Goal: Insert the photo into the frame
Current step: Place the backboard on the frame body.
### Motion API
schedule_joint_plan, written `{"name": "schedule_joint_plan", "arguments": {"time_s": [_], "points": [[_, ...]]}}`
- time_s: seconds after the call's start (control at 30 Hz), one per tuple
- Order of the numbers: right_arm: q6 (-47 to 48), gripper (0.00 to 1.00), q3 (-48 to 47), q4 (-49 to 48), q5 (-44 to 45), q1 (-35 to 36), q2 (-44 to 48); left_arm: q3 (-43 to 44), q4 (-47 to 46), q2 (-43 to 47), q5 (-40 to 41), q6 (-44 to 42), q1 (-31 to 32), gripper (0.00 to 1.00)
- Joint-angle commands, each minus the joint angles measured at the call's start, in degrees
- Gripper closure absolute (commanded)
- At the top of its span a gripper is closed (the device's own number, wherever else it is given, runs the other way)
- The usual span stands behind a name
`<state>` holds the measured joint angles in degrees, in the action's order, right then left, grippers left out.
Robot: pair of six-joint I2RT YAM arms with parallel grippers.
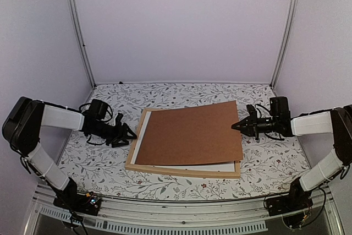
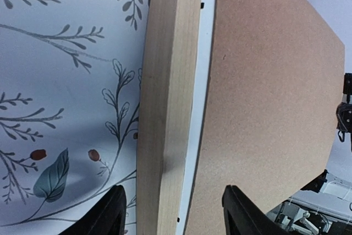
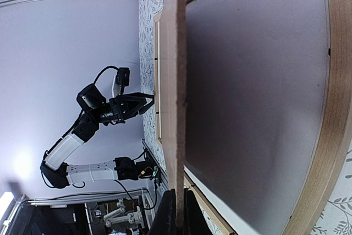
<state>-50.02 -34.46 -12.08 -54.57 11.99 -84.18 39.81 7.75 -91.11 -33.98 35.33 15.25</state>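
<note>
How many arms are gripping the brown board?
1. The right arm has its jaws shut on the right edge of the board; the left arm holds its jaws open beside the frame, off the board.

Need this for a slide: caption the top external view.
Right gripper holds the board tilted over the frame; left gripper open beside it.

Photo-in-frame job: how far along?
Partly done, apparently: a white sheet lies in the frame, likely the photo face down, though no print side shows. In hand: the right gripper has its fingers shut on the backing board, which sits skewed, right edge raised. The left gripper is open beside the frame's left bar. Left: square the board and lay it flat.
</note>
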Motion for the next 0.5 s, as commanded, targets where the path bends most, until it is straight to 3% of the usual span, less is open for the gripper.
{"name": "schedule_joint_plan", "arguments": {"time_s": [0.0,0.47], "points": [[1.98,1.00,-2.51,-2.16,2.10,0.09,-1.70,1.14,0.07,-0.88,-0.20,-1.05,-0.42,0.37],[2.25,1.00,-2.54,-2.29,4.53,2.02,-4.00,1.01,-1.09,-1.50,-0.36,-0.66,0.64,0.37]]}}
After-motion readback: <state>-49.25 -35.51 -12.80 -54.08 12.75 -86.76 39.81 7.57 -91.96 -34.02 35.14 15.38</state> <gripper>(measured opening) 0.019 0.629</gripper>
